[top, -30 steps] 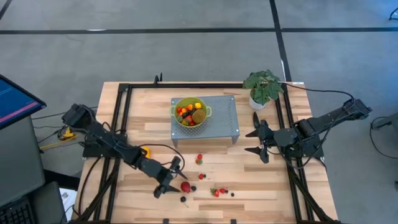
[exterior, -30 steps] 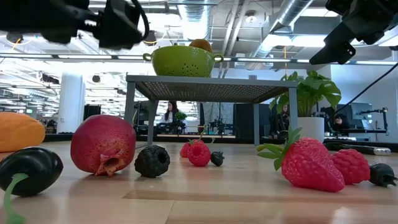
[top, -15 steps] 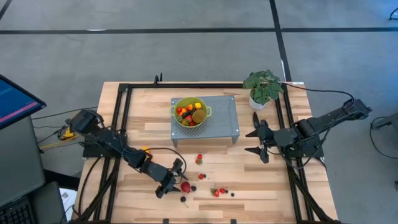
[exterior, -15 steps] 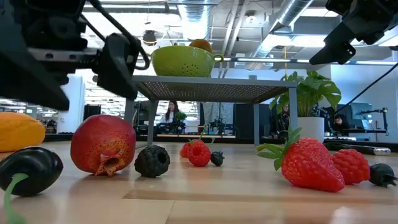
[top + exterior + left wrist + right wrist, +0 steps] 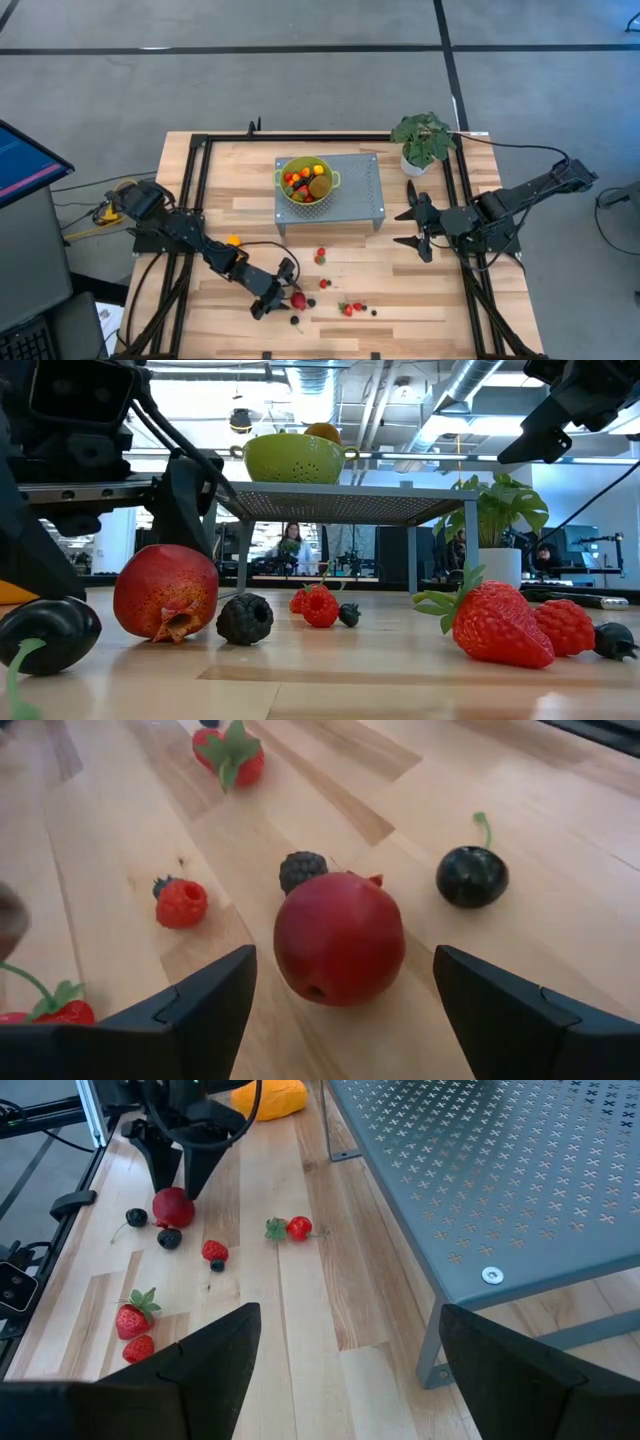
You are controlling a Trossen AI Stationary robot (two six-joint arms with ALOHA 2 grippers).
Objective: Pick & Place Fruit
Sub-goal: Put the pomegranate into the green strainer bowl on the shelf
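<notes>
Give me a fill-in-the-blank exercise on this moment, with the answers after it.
1. The left gripper has its open fingers on either side of the red ____.
2. The green colander stands on the grey ____.
3. The right gripper hangs open, holding ____.
4. Beside the red fruit lies a dark cherry with a ____ stem.

Answers: fruit; rack; nothing; green

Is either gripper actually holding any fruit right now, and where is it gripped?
Nothing held. The left gripper is open astride the red round fruit, not clamped; the right gripper is open and empty.
</notes>
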